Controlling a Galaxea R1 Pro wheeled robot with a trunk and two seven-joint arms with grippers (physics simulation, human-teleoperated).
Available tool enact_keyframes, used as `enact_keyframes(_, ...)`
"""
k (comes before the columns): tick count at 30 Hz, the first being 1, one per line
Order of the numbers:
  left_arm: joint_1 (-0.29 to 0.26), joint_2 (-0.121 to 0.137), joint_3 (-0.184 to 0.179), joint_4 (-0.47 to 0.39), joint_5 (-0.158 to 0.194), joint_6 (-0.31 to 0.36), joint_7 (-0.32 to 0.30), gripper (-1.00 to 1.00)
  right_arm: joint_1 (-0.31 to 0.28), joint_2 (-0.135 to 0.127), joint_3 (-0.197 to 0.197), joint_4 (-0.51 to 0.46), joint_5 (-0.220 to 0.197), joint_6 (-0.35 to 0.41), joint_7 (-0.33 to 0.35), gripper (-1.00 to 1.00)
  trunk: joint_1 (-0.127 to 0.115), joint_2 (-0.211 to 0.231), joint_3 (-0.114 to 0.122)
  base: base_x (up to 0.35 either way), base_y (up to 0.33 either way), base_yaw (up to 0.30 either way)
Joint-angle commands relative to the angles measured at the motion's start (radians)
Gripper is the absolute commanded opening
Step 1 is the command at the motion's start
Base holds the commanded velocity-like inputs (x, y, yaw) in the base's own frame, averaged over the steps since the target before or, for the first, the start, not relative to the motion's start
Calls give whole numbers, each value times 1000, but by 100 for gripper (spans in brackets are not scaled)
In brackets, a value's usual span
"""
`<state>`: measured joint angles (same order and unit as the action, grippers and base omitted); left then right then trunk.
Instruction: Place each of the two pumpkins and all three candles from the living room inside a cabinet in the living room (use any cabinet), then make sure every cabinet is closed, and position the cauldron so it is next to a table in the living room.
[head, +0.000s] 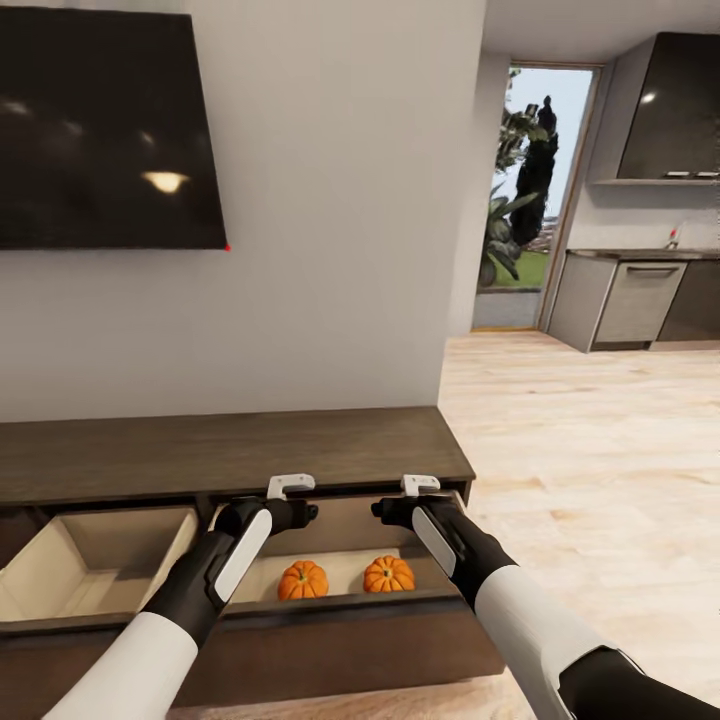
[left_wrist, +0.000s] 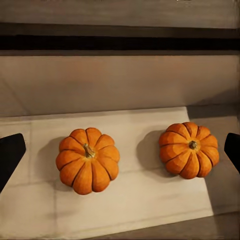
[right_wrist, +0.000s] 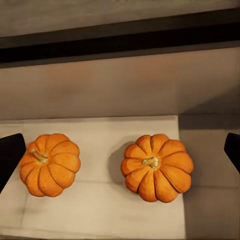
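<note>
The long, low, dark brown cabinet (head: 230, 450) stands against the wall with two drawers pulled open. The right drawer (head: 340, 600) holds both pumpkins side by side: the larger pumpkin (head: 303, 580) (left_wrist: 88, 160) (right_wrist: 49, 164) and the smaller pumpkin (head: 388, 574) (left_wrist: 189, 150) (right_wrist: 157, 166), upright and a little apart. My left gripper (head: 291, 487) (left_wrist: 121, 152) hangs above this drawer, open, with nothing between its fingers. Beside it my right gripper (head: 420, 485) (right_wrist: 121, 152) is also open and empty, over the smaller pumpkin.
The left drawer (head: 90, 560) is open with a bare beige floor. A black TV (head: 100, 130) hangs on the wall above the cabinet. Light wooden floor (head: 600, 450) spreads to the right, towards a kitchen counter (head: 640, 300) and a glass door (head: 530, 200).
</note>
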<state>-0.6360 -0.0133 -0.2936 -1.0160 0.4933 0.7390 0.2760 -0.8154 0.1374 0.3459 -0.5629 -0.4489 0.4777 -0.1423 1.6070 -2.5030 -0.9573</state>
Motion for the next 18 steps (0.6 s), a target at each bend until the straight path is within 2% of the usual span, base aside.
enact_keyframes(1,-1,1,-1,-1,11,2,9,100,-1,-1,5,-2,-11,3,-8,100,-1,0,3,-111,28,0)
enact_keyframes(8,-1,1,1,-1,11,2,9,100,-1,-5,3,-9,-16,2,0,100,-4,2,30,-153,46,0)
enact_keyframes(14,-1,1,2,-1,11,2,9,100,-1,-6,2,-15,-19,-2,1,100,-7,3,53,-281,129,0)
enact_keyframes(18,-1,1,2,-1,11,2,8,100,-1,-6,-1,-15,-23,-3,1,100,-20,27,66,-310,147,0)
